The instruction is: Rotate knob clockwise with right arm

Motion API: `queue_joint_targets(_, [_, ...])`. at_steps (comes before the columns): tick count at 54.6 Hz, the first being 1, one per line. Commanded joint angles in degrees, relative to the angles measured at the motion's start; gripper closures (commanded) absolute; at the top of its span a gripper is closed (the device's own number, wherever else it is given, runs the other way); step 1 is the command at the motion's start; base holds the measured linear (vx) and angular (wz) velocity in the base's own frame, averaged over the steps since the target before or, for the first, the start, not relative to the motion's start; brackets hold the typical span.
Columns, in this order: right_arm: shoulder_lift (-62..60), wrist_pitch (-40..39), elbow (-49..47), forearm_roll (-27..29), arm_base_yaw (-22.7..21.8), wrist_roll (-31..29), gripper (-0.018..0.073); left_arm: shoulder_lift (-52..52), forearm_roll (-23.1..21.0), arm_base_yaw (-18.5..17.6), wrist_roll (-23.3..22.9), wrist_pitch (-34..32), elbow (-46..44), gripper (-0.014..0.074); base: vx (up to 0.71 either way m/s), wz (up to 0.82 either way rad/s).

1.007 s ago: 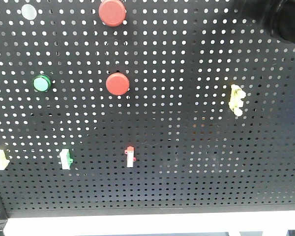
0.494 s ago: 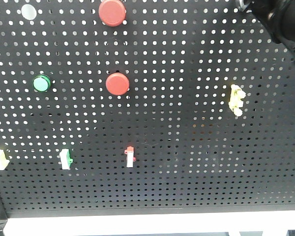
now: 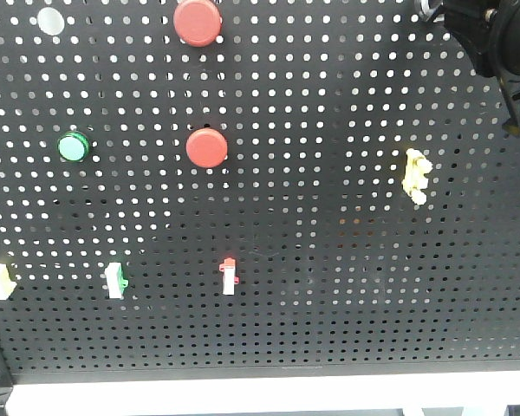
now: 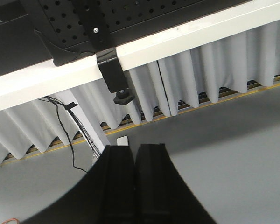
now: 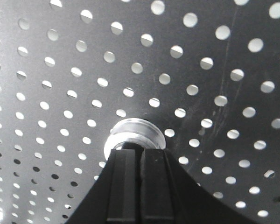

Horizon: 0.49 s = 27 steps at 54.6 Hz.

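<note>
One knob (image 5: 134, 135): shiny silver ring | right gripper (image 5: 140, 154) fingers together, tips at knob

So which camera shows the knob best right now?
The right wrist view: the knob sits near centre on the black pegboard, just beyond the tips of the right gripper, whose fingers lie together. The front view catches only a silver sliver beside the right arm. The left wrist view misses it.

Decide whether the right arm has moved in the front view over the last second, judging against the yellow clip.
Yes. The right arm now reaches slightly lower, nearer the yellow clip's height, with only a sliver of the knob showing at the pegboard's top edge.
</note>
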Motion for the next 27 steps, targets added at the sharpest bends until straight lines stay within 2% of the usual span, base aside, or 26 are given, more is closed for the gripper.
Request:
queue_joint_targets(1, [-2.5, -5.0, -1.5, -1.9, -0.3, -3.1, 0.0375, -0.5, -0.3, -0.1, -0.1, -4.8, 1.2, 0.0603, 0.00, 0.00])
queue_joint_targets(8, [-5.2, -3.8, -1.5, -1.9, -0.3, -8.0, 0.0226, -0.5, -0.3, -0.1, -0.1, -4.8, 1.2, 0.0603, 0.00, 0.00])
queue_joint_targets(16, [-8.8, 1.8, -1.5, -1.6, -0.3, -13.5, 0.0062, -0.5, -0.3, -0.1, -0.1, -4.8, 1.2, 0.0603, 0.00, 0.00])
queue_joint_targets(22, [-12.5, 6.9, -0.5, -0.6, -0.3, -19.7, -0.0010, -0.5, -0.3, -0.1, -0.1, -4.8, 1.2, 0.0603, 0.00, 0.00])
queue_joint_targets(27, [-16.2, 9.7, 2.5, 3.0, -0.3, -26.7, -0.0024, -0.5, -0.3, -0.1, -0.1, -4.8, 1.2, 0.0603, 0.00, 0.00])
